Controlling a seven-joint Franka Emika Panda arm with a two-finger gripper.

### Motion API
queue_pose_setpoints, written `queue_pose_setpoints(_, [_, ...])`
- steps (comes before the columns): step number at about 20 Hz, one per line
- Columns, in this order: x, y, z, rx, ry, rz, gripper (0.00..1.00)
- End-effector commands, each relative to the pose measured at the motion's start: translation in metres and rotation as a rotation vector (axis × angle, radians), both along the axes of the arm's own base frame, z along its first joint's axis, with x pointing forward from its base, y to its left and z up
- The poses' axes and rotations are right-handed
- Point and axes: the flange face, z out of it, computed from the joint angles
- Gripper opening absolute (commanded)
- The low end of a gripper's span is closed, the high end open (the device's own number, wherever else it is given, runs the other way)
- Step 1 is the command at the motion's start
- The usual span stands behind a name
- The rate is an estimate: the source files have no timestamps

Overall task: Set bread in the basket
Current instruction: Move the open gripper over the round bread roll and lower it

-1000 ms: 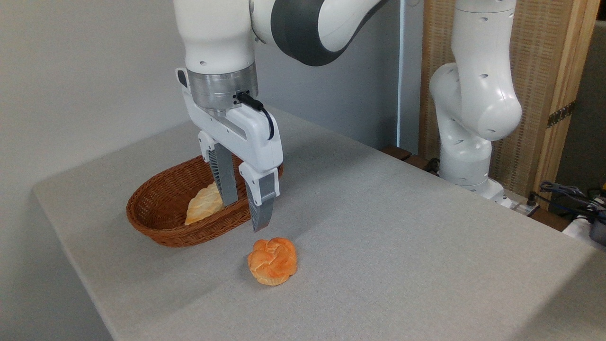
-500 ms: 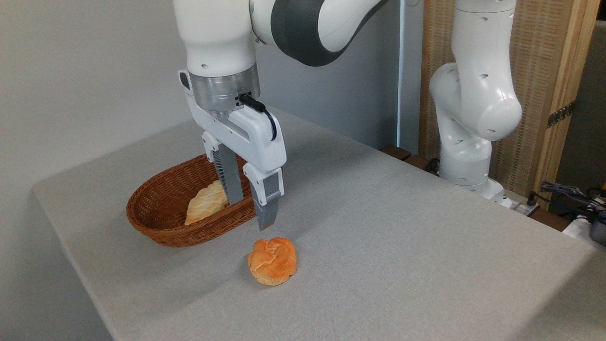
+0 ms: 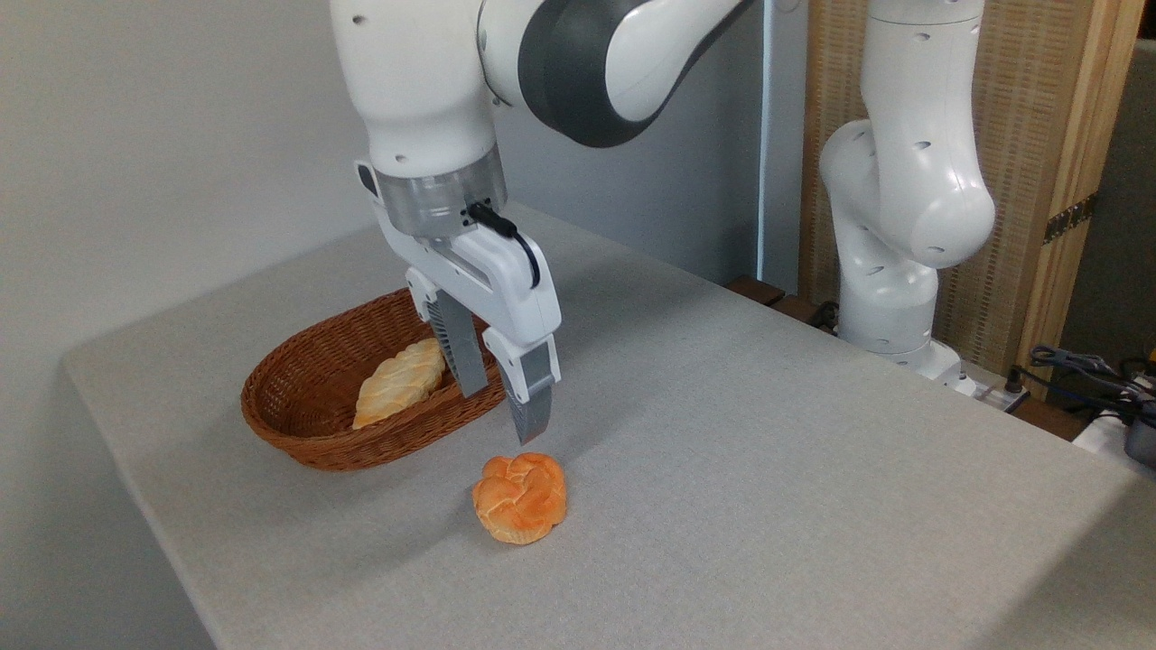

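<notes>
The bread (image 3: pixel 520 497), a small round orange knotted bun, lies on the grey table in front of the basket. The basket (image 3: pixel 298 417) is an oval brown wicker one at the left, and a paler braided loaf (image 3: pixel 398 383) rests inside it. My gripper (image 3: pixel 503 412) hangs open over the basket's right rim, above and just behind the bun, with nothing between its fingers. Its nearer fingertip (image 3: pixel 530 424) ends a short way above the bun's top.
The grey table (image 3: pixel 768 469) stretches to the right of the bun. The arm's white base (image 3: pixel 894 271) stands at the table's far right edge, with cables (image 3: pixel 1084 370) beyond it. A wall lies behind the basket.
The gripper has shifted to the right, away from over the basket and towards the bun, uncovering more of the pale loaf. Bun and basket have stayed put.
</notes>
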Motion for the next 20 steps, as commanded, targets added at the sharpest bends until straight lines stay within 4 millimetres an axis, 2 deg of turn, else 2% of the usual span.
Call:
queue_pose_setpoints(1, [-0.01, 0.002, -0.016, 0.002, 0.004, -0.022, 1.0])
queue_pose_setpoints(5, [-0.01, 0.007, -0.043, 0.01, -0.011, -0.019, 1.0])
queue_pose_setpoints(9, [-0.006, 0.006, -0.059, 0.015, -0.06, -0.018, 1.0])
queue_pose_setpoints(16, [0.002, 0.0, -0.078, 0.033, -0.069, -0.024, 1.0])
queue_pose_setpoints(20, [0.0, 0.002, -0.081, 0.033, -0.062, -0.03, 1.0])
